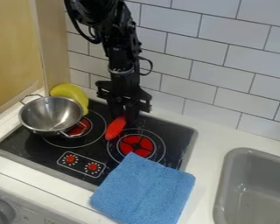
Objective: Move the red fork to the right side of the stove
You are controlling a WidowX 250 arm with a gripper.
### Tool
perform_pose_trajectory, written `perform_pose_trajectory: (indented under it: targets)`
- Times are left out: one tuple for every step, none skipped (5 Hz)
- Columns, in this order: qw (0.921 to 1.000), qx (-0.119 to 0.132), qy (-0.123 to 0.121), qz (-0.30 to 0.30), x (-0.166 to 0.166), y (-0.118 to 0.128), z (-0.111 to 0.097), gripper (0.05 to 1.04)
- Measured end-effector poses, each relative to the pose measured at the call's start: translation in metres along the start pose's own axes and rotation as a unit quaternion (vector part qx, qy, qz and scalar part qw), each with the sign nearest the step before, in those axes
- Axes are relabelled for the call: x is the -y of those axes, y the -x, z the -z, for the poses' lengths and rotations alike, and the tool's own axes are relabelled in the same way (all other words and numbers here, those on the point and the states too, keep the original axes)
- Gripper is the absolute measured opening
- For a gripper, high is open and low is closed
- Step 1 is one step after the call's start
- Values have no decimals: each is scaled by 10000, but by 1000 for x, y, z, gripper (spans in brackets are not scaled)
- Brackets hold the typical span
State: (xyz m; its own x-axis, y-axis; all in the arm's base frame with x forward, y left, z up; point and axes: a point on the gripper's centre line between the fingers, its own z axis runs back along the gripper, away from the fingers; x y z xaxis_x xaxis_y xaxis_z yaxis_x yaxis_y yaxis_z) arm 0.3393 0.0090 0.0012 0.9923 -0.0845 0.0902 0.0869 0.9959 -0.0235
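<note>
Jaws of my gripper (126,113) hang low over the back of the stove (176,133), right at the upper end of the red fork (115,128). From where I sit I can't tell whether they are spread, pressed together or pinching it. The fork, a rounded red shape as I see it, slants near the middle of the stove, between the left burner (80,127) and the right burner (136,145), just beside the latter's ring.

By my reckoning the approach is done and the move itself is not: the fork is short of the right side as the camera sees it. I have yet to make sure of a hold, carry it across to that side, set it down and let go.

Farther out on my left, the metal pot (51,113) partly covers the left burner, with a yellow thing (75,95) behind it. Toward the front, the blue cloth (143,188) overlaps the stove's edge and the pale surface (209,131); I'd set the fork down behind it. Off to the right sits the grey sink (223,179).
</note>
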Motion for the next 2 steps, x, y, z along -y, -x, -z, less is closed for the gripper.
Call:
perform_pose_trajectory:
  targets:
    - [10000, 44, -13, 12, 0, 0, 1, 320]
    - [10000, 46, -4, -31, 1, 5, 0, 320]
